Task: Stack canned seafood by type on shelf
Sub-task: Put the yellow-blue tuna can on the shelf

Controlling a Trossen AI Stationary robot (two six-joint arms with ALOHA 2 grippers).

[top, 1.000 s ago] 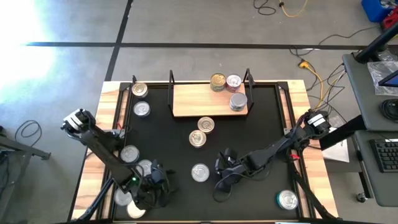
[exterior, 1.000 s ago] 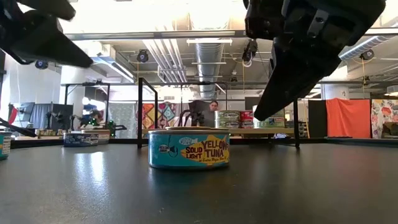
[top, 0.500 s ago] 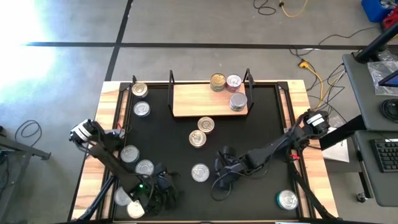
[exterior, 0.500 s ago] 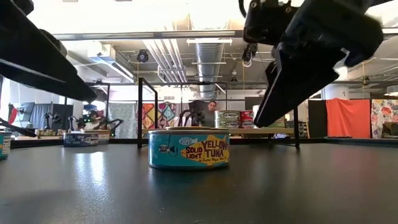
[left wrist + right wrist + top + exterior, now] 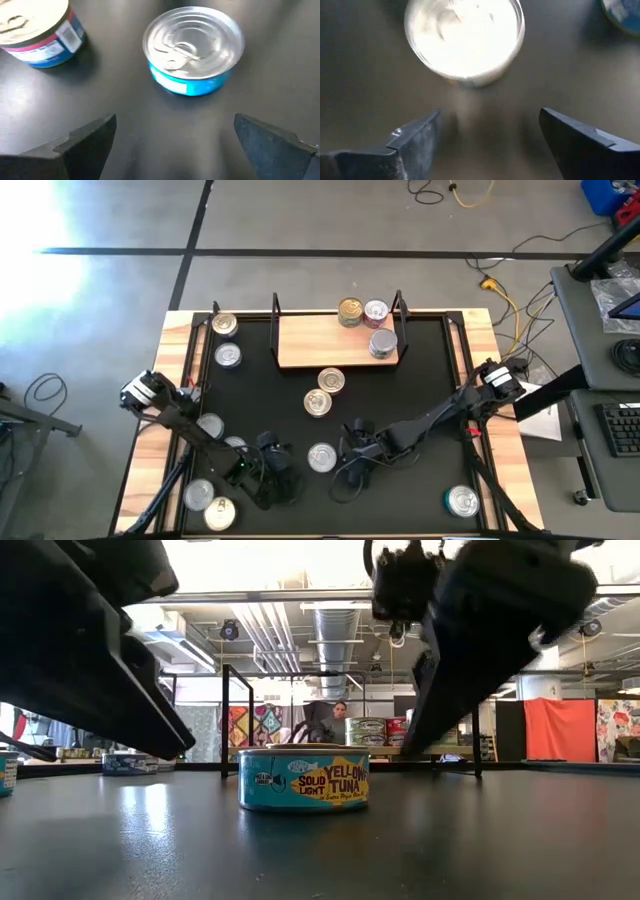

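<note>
1. At the table's [image 5: 300, 428] left edge, six tins lie in a loose column: a gold-lidded tin [image 5: 224, 324] and a silver one [image 5: 228, 356] near the far corner, two silver-lidded tins [image 5: 210, 426] lower down, and two more at the near corner, one silver [image 5: 199, 495] and one gold [image 5: 219, 515].
2. The left gripper [image 5: 278, 480] sits low over the near left part of the table, its fingers [image 5: 87, 142] spread wide apart and holding nothing. In the left wrist view a silver-lidded tin with a blue side [image 5: 192, 49] stands just ahead of the gap, untouched, with a red-and-blue labelled tin [image 5: 37, 32] off to one side.
3. That blue tin [image 5: 321, 457] stands on the black surface between the two grippers; in the low view it reads as yellowfin tuna [image 5: 304, 779].
4. Two gold-lidded tins [image 5: 331, 381] [image 5: 318, 402] rest touching each other just in front of the shelf [image 5: 320, 342].
5. The shelf holds three tins at its right end: a gold one [image 5: 350, 312], a silver one [image 5: 376, 310] beside it, and a silver one [image 5: 383, 344] nearer the front edge.
6. The right gripper [image 5: 350, 465] hovers just right of the blue tin, fingers [image 5: 415, 142] parted and empty; its wrist view shows a bright-lidded tin [image 5: 464, 37] ahead of them.
7. A lone silver tin [image 5: 462, 501] sits at the near right corner.
</note>
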